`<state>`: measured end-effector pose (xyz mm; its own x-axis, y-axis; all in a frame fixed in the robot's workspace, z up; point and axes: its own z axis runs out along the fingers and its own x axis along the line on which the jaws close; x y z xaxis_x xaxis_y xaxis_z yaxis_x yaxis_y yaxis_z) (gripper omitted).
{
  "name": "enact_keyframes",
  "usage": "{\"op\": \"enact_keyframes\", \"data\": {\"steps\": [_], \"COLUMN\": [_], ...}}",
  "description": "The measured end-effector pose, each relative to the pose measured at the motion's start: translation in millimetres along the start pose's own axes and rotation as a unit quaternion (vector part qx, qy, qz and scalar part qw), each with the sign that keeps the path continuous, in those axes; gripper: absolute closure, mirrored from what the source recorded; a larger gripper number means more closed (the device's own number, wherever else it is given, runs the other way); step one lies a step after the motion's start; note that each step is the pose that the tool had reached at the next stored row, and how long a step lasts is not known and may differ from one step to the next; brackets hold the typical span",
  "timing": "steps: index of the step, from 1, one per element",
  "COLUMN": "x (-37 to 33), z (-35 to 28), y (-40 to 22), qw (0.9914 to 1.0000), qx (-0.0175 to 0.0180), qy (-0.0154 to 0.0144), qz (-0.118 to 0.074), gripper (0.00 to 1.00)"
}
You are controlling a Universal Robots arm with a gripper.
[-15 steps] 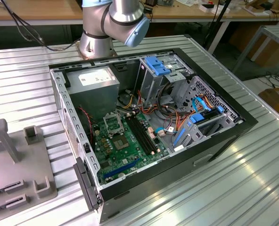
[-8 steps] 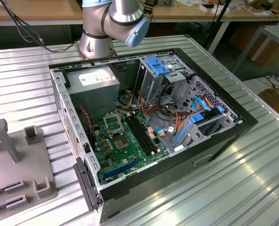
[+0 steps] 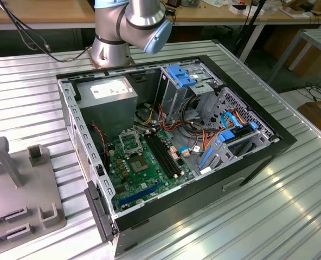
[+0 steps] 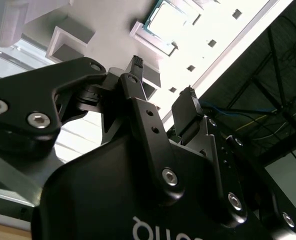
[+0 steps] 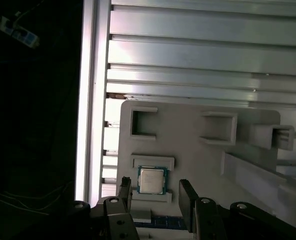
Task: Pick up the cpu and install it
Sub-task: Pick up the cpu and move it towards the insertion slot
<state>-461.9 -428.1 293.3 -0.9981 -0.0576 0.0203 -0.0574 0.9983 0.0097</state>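
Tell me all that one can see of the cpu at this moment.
The cpu is a small square chip with a silver, metal-looking lid and a thin green edge around it. It lies flat, lid up, in a shallow framed recess of the pale grey holder, which rests on the ribbed metal table. The gripper is open near it, its jaws to either side in the first wrist view; they do not appear to touch the chip.
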Motion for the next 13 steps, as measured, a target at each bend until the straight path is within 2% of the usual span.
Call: {"op": "enact_keyframes", "data": {"steps": [5, 13], "x": [0.1, -0.2], "z": [4.9, 18.4], "y": [-2.7, -3.0], "qw": [1.0, 1.0], "qx": [0.0002, 0.0003], "qy": [0.0, 0.0], "qz": [0.001, 0.001], "gripper": [0.49, 0.49]}}
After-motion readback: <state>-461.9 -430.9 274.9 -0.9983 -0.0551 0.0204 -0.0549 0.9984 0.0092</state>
